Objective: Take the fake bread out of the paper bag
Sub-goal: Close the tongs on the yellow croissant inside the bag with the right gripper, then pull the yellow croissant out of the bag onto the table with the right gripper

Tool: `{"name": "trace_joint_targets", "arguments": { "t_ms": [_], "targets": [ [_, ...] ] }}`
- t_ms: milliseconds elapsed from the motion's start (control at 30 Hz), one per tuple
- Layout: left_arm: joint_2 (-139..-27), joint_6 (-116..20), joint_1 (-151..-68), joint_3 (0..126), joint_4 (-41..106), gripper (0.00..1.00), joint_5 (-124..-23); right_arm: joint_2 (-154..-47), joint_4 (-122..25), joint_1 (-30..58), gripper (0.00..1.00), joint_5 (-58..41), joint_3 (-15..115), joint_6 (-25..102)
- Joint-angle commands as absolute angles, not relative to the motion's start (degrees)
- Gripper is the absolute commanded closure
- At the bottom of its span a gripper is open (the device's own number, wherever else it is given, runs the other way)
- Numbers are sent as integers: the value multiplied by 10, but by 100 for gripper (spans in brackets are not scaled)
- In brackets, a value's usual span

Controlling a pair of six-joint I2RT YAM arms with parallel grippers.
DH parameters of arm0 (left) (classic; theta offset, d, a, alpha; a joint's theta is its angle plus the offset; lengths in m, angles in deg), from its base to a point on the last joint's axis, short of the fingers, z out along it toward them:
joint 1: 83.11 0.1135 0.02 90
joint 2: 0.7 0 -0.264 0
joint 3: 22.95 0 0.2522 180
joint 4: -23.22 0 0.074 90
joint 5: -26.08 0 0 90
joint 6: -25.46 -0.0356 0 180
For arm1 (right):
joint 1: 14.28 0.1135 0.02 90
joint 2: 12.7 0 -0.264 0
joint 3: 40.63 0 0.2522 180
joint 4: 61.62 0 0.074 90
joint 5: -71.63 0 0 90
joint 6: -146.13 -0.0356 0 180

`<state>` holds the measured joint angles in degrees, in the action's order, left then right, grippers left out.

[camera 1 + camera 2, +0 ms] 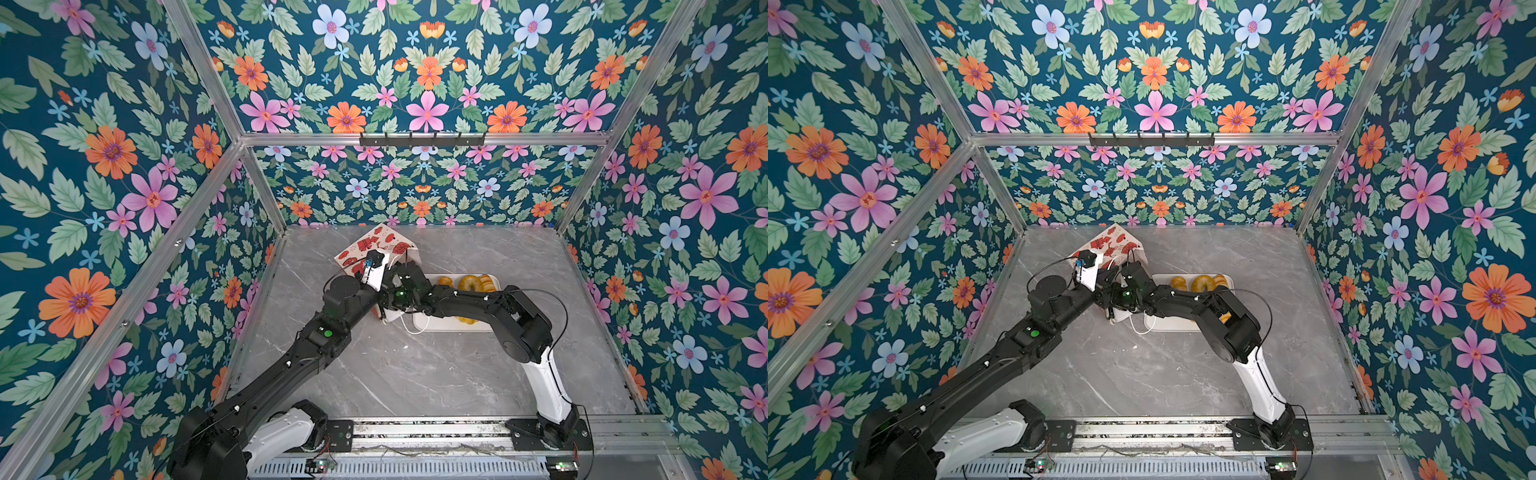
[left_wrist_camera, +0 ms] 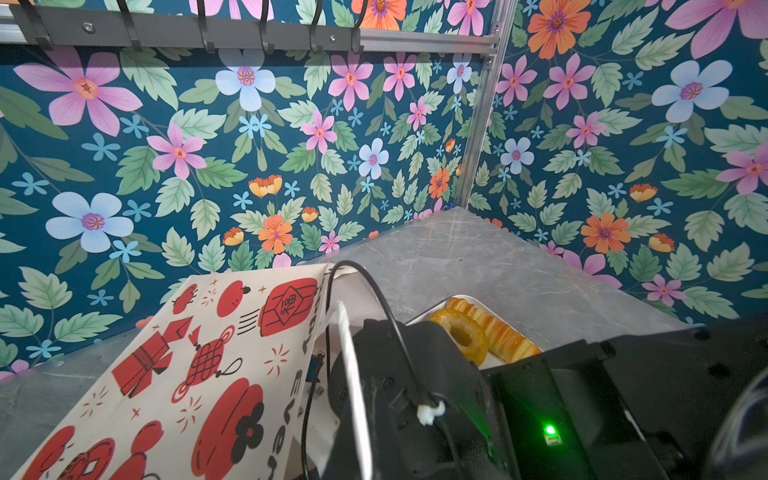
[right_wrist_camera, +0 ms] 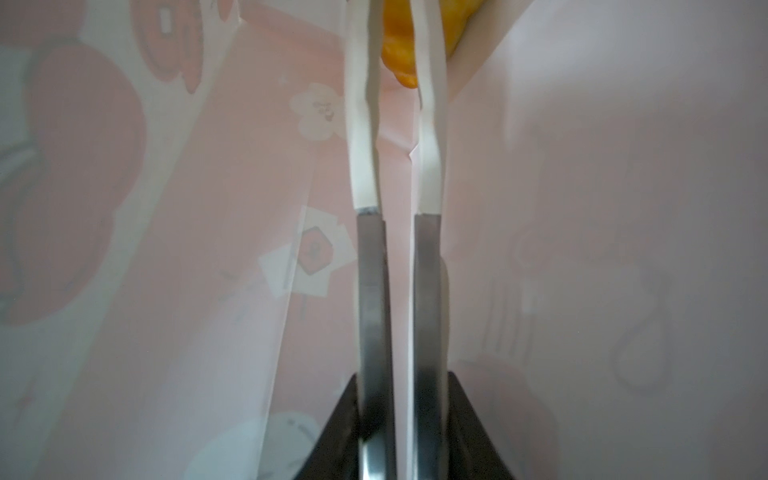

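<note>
Paper bag point(image 1: 374, 245) point(image 1: 1113, 243) tilted, centre of both top views. Left tool point(image 1: 388, 272) closed at its rim. Right tool point(image 3: 397, 16) inside bag, narrow, yellow pastry point(image 3: 399, 54) between fingertips point(image 3: 359, 62); grip unclear. Donut point(image 1: 471, 283), more pastries point(image 1: 489, 283) on tray point(image 1: 440, 324), right of bag.
</note>
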<state>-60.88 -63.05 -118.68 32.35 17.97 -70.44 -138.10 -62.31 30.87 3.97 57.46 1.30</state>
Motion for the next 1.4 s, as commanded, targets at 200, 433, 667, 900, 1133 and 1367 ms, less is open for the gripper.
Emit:
{"name": "trace_joint_targets", "arguments": {
  "t_ms": [200, 433, 667, 900, 1133, 1367],
  "targets": [
    [-606, -635, -1187, 323, 164, 100, -703, -1330, -617, 306, 85, 54, 522, 40],
    [-617, -638, -1186, 323, 161, 100, -702, -1281, -601, 306, 91, 80, 468, 54],
    [-622, -638, -1186, 322, 158, 100, -701, -1221, -580, 306, 94, 84, 403, 60],
    [-624, -640, -1186, 321, 160, 100, -696, -1162, -583, 306, 94, 93, 341, 57],
    [-629, -642, -1187, 324, 157, 100, -696, -1093, -556, 308, 95, 90, 302, 63],
    [-629, -648, -1186, 325, 158, 100, -691, -1039, -499, 308, 96, 90, 272, 73]
  ]
}}
